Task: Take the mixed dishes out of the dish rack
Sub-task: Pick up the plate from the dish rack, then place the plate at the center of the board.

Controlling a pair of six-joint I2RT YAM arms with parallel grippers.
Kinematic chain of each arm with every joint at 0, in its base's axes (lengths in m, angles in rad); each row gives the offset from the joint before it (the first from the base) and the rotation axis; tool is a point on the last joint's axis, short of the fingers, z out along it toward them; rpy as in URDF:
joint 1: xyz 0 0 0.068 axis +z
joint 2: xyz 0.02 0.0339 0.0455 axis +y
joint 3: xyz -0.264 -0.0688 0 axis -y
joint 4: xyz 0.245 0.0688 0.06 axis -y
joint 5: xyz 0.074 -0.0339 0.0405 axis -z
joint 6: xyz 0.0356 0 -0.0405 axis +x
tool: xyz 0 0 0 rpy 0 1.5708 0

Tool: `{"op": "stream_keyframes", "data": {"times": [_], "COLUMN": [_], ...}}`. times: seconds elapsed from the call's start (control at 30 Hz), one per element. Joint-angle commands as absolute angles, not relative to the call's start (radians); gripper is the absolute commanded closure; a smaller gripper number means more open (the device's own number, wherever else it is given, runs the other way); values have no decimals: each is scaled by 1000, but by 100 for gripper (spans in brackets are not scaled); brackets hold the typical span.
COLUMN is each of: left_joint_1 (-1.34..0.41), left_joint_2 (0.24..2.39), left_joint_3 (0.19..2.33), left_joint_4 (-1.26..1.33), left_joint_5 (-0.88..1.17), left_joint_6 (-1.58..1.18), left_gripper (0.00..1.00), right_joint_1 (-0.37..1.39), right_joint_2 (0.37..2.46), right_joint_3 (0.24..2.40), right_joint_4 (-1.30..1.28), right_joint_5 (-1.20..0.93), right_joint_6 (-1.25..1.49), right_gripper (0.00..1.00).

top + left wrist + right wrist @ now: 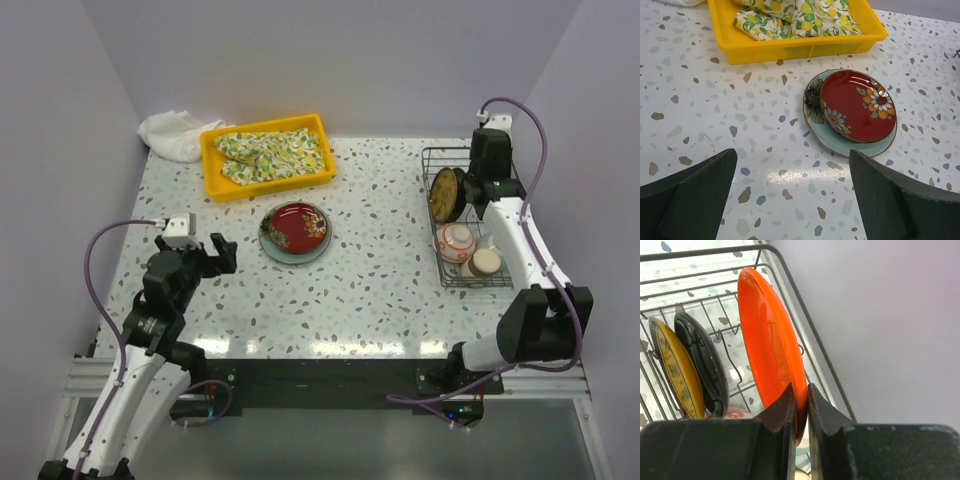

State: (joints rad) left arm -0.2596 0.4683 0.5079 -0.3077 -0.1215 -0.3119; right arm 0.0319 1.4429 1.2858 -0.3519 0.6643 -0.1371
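The dish rack stands at the right, its rim close in the right wrist view. My right gripper is shut on the upper edge of an upright orange plate in the rack. Beside it stand a brown-yellow patterned plate and a black dish. From above I see the patterned plate, a red-patterned white bowl and a tan cup in the rack. A black-red bowl sits on a pale green-blue plate mid-table. My left gripper is open above the bare table, short of them.
A yellow tray holding a floral cloth lies at the back left, with a white cloth bunched to the left of it. The grey wall runs close along the rack's right side.
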Motion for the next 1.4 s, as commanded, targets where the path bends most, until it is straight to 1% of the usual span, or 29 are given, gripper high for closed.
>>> {"op": "stream_keyframes", "data": {"times": [0.0, 0.13, 0.23, 0.33, 0.37, 0.4, 0.47, 0.6, 0.63, 0.73, 0.83, 1.07, 1.2, 1.37], "left_joint_1": [-285, -302, -310, -314, -316, -316, -318, -340, -356, -382, -402, -454, -492, -522], "left_joint_2": [482, 521, 569, 632, 650, 670, 727, 796, 820, 879, 929, 1023, 1071, 1095], "left_joint_3": [494, 494, 506, 531, 549, 560, 592, 640, 647, 679, 703, 761, 795, 781], "left_joint_4": [-261, -252, -236, -201, -192, -174, -157, -101, -92, -60, -20, 78, 100, 156], "left_joint_5": [-130, -106, -77, -29, -14, 17, 43, 69, 69, 87, 118, 138, 123, 101], "left_joint_6": [-301, -299, -302, -317, -322, -331, -337, -359, -359, -376, -413, -472, -486, -546], "left_gripper": [1, 1, 1, 1, 1, 1, 2, 2, 2, 2, 2, 5, 6, 9], "right_joint_1": [37, 55, 67, 74, 77, 75, 77, 78, 81, 98, 136, 271, 354, 390], "right_joint_2": [1358, 1280, 1235, 1181, 1157, 1146, 1128, 1126, 1126, 1131, 1141, 1170, 1192, 1227], "right_joint_3": [1333, 1318, 1293, 1266, 1255, 1232, 1203, 1152, 1134, 1063, 1005, 872, 828, 799], "right_joint_4": [-364, -370, -364, -357, -338, -328, -301, -259, -240, -152, -71, 112, 178, 250], "right_joint_5": [683, 575, 445, 246, 203, 116, 37, -141, -212, -306, -362, -397, -396, -433], "right_joint_6": [-134, -106, -58, -8, 36, 78, 109, 266, 297, 396, 492, 678, 730, 776], "right_gripper": [100, 100, 100, 100, 100, 100, 100, 100, 100, 100, 100, 100, 100, 100]}}
